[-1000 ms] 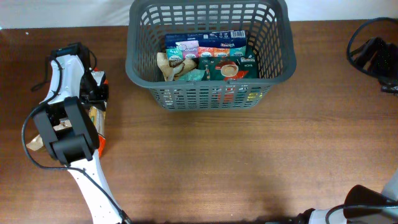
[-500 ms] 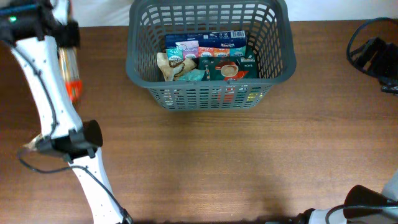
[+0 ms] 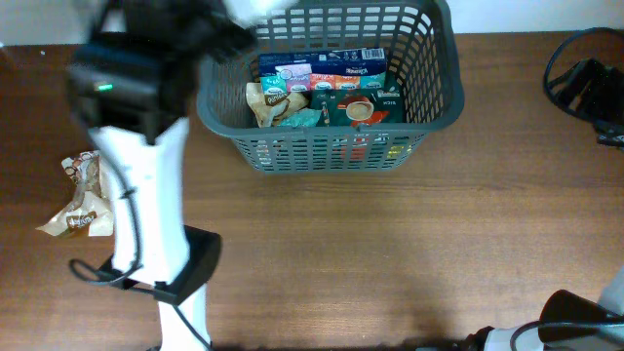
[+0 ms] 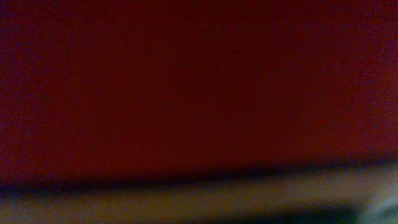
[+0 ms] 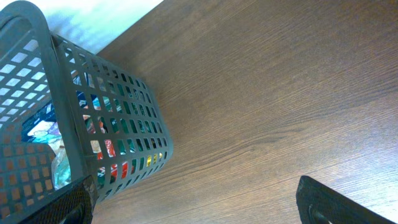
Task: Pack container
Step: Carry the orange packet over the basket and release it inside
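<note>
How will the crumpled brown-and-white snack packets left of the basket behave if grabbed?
Probably floppy: the crumpled brown-and-white snack packets lie wrinkled and bent. Likely light and flat, so a push should slide them, not roll them.

I read the table as brown wood with a fine lengthwise grain, smooth and matt with only a faint sheen. The basket is dark-grey moulded plastic, smooth and dully shiny along its rim. Inside it, the blue box and the green box look like printed card, and the packet beside them is crinkled glossy film. The crumpled packets on the wood look like the same crinkly film. The left arm has smooth white plastic shells and black housings. The right gripper has matt black fingers, one of them finely woven in texture. My left wrist view is a dark red blur, so I cannot tell the material there.
</note>
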Tool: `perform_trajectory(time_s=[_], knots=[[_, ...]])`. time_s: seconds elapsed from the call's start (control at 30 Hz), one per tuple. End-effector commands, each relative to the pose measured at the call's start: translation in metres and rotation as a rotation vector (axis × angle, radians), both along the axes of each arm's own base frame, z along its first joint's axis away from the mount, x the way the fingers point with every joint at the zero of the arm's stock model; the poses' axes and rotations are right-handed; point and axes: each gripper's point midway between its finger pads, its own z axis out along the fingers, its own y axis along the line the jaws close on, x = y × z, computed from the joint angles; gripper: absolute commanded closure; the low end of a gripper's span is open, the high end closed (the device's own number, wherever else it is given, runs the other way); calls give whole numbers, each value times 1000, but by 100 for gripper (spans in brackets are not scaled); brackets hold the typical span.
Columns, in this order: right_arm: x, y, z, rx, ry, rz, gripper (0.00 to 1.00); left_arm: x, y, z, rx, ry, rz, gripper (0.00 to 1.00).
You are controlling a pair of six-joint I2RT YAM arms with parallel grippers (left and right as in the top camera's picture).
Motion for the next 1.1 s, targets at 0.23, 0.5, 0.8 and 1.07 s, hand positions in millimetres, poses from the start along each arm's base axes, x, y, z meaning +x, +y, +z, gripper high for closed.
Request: perform_trajectory(time_s=[0.23,0.5,0.8,1.07], knots=[[-2,0,2,0,-8,0,1,43,-69,-146,357,210,-264,98],[-2,0,2,0,-8,0,1,83,-94,-230,300,320,-143,98],[-2,0,2,0,-8,0,1,92,-99,-253,282,348,-121,71],[-2,0,2,0,-8,0,1,82,-66,-161,81,257,34,1]])
